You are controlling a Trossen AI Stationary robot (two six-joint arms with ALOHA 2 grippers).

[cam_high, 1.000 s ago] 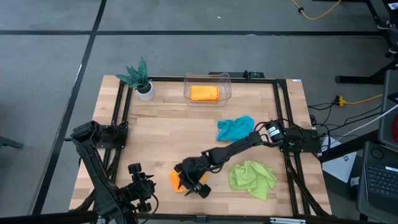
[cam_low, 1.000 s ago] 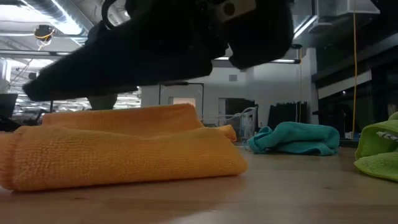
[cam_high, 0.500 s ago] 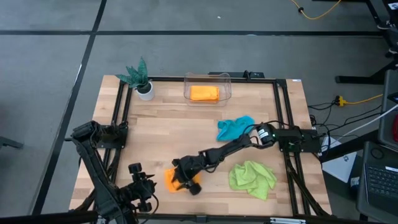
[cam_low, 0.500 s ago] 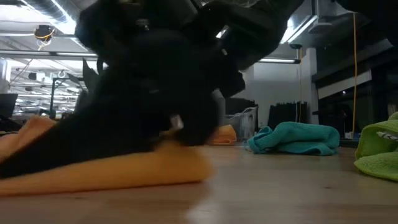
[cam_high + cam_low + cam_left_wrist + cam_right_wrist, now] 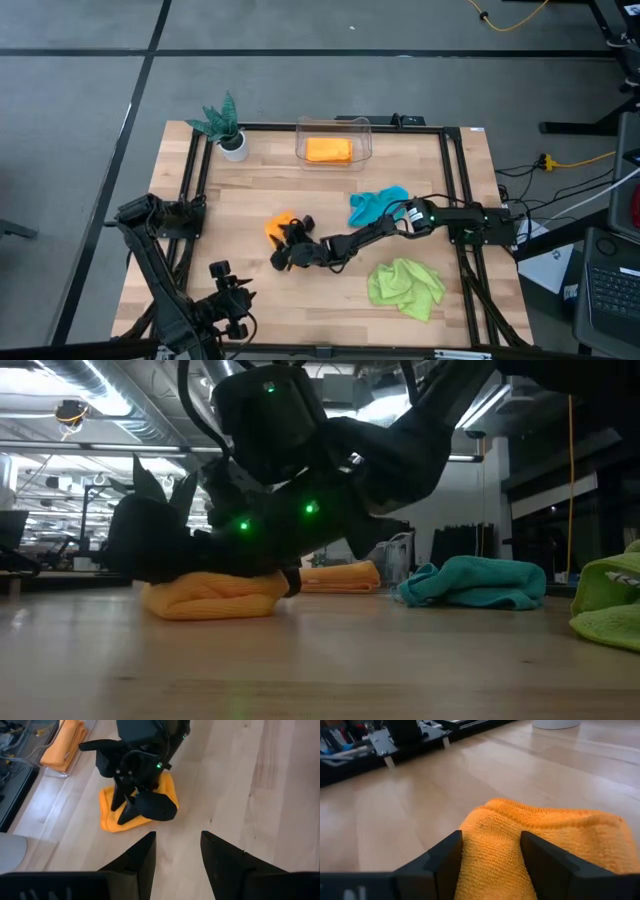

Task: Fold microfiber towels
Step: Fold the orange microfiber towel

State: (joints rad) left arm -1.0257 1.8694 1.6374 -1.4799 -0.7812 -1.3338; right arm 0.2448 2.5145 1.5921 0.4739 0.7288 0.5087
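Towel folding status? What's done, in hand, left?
Done: one folded orange microfiber towel lies in the clear plastic bin. In hand: nothing; right gripper rests part open on the second folded orange towel mid-table. Left: crumpled teal-blue towel and lime green towel. Left gripper waits open.

Both arms are matte black, jointed, with angular housings. The right arm [image 5: 370,235] shows small green lights near its wrist; black cables trail from its base.

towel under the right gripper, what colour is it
Orange; the towel shows best in the right wrist view, between the right gripper's fingers.
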